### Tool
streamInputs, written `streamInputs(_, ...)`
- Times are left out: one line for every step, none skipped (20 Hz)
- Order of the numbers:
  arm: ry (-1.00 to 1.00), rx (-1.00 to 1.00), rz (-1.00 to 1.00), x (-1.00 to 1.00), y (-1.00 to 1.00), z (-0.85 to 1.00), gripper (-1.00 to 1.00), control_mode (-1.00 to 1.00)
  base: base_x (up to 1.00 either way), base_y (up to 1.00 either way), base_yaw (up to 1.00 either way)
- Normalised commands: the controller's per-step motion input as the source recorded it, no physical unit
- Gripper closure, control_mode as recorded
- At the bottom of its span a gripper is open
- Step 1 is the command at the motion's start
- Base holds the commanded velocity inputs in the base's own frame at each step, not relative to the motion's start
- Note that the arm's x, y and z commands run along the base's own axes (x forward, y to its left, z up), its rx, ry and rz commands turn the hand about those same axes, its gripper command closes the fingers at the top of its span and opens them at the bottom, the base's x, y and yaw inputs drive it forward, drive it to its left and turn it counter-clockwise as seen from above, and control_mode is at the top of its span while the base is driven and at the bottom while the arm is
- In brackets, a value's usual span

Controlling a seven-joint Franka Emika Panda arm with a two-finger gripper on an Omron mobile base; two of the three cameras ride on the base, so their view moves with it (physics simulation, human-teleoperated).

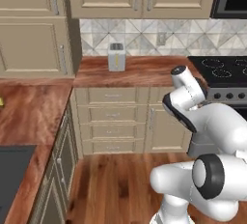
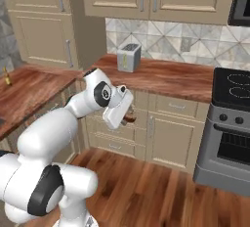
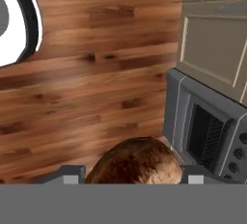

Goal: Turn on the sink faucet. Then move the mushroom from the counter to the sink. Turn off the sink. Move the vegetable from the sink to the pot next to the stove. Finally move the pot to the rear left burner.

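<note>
One item in hand: a rounded, brown, mottled mushroom, carried between the two small dark finger tips of the white arm's gripper, which was clamped on it from either side. Location: in the air above the wood-plank floor, in front of the grey stove with its dark oven window; in the right base view a brown speck at the gripper was probably the same item.

Handling, by judgement: light, slightly soft, easily bruised; smooth domed cap likely to slip if pinched off-centre. Best held across the widest part of the cap, with gentle pressure.

Appearance: reddish-brown dome with darker speckling, matte surface; stem hidden.
</note>
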Motion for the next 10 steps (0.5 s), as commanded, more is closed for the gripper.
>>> streamInputs(0.00,0.00,0.00,0.00,0.00,0.00,1.00,1.00,-0.02,-0.35,-0.41)
streamInputs(0.00,0.00,0.00,0.00,0.00,0.00,1.00,1.00,0.00,-0.41,-0.39)
streamInputs(0.00,0.00,0.00,0.00,0.00,0.00,1.00,1.00,0.00,-0.43,-0.37)
streamInputs(0.00,0.00,0.00,0.00,0.00,0.00,1.00,1.00,0.00,-0.41,-0.37)
streamInputs(0.00,0.00,0.00,0.00,0.00,0.00,1.00,1.00,0.00,-0.40,-0.35)
streamInputs(0.00,0.00,0.00,0.00,0.00,0.00,1.00,1.00,0.00,-0.41,-0.33)
streamInputs(0.00,0.00,0.00,0.00,0.00,0.00,1.00,1.00,0.01,-0.51,-0.30)
streamInputs(0.00,0.00,0.00,0.00,0.00,0.00,1.00,1.00,0.02,-0.52,-0.27)
streamInputs(0.00,0.00,0.00,0.00,0.00,0.00,1.00,1.00,0.08,-0.51,-0.25)
streamInputs(0.00,0.00,0.00,0.00,0.00,0.00,1.00,1.00,0.14,-0.51,-0.22)
